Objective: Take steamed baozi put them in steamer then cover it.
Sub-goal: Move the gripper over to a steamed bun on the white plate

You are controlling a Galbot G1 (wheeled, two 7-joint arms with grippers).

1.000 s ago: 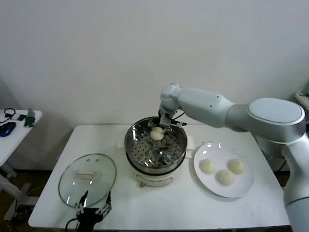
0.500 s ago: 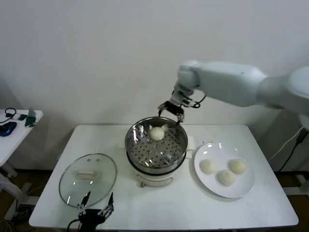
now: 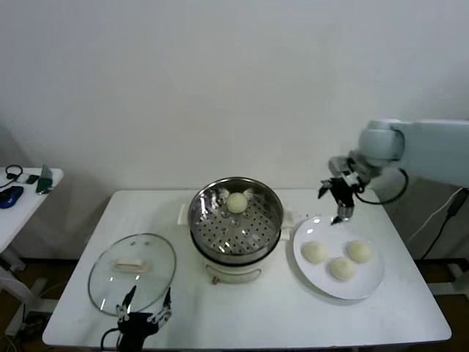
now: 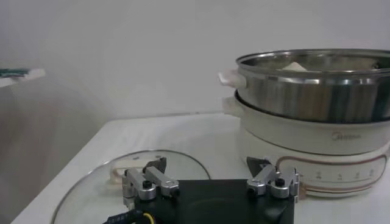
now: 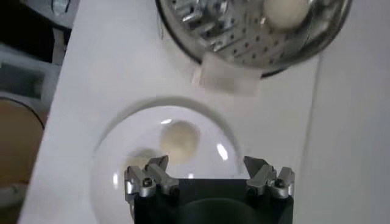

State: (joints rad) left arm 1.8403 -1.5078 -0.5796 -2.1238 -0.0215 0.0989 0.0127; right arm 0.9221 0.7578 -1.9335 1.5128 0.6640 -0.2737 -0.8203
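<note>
now the right tool (image 3: 341, 199) hangs above the far rim of the white plate (image 3: 370, 280), fingers spread wide and holding nothing. three baozi (image 3: 316, 252) lie on the plate, a fourth baozi (image 3: 237, 202) sits inside the steamer (image 3: 236, 218). the glass lid (image 3: 133, 272) rests on the worktop (image 3: 249, 315) beside the steamer, with the left tool (image 3: 143, 311), also wide open, at its near edge.

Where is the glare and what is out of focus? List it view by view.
Head view: even light, bright reflections on the steamer wall and the cover glass. Left wrist view: left gripper soft, steamer rim gleaming. Right wrist view: glare spots on the plate; right gripper and a baozi blurred.
</note>
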